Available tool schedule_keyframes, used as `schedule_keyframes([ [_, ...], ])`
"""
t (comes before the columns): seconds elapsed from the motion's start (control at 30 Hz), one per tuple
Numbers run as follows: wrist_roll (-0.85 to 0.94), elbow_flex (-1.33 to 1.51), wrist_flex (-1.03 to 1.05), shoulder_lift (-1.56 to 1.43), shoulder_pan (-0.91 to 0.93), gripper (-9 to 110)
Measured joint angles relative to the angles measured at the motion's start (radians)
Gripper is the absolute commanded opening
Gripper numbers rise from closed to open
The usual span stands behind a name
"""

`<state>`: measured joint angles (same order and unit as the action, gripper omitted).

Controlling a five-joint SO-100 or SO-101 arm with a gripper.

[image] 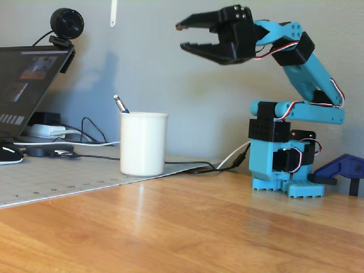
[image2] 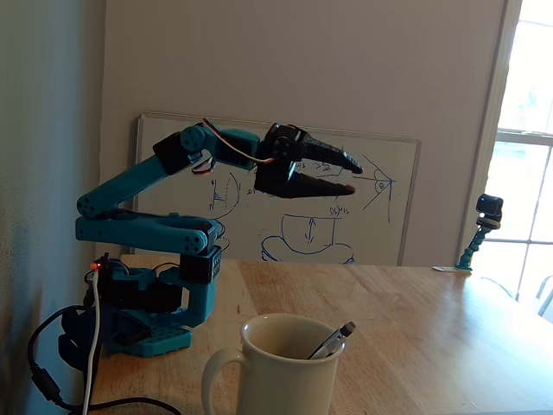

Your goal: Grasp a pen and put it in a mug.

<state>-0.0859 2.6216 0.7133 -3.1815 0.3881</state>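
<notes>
The white mug (image: 144, 143) stands on the grey mat; in the other fixed view the mug (image2: 285, 380) fills the foreground with a handle on its left. The pen (image: 120, 103) leans inside it, only its silver tip showing above the rim at the left. From the other side the pen (image2: 333, 340) rests against the mug's right rim. My gripper (image: 181, 36) is high above and to the right of the mug, open and empty. In the other fixed view the gripper (image2: 352, 175) hangs well above the mug, in front of the whiteboard.
A laptop (image: 25, 85) with a webcam (image: 66, 25) stands at the left, with a mouse (image: 9, 153) and cables (image: 187, 165) on the mat. A blue clamp (image: 341, 169) sits right of the arm base (image: 281, 165). A whiteboard (image2: 371, 207) leans behind the arm.
</notes>
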Motion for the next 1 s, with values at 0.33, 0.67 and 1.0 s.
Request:
schedule_keyframes([
  [0.33, 0.186, 0.341, 0.000, 0.009, -0.195, 10],
  [0.67, 0.202, 0.499, 0.000, -0.002, -0.374, 10],
  [1.0, 0.202, 0.537, 0.143, -0.005, -0.465, 6],
])
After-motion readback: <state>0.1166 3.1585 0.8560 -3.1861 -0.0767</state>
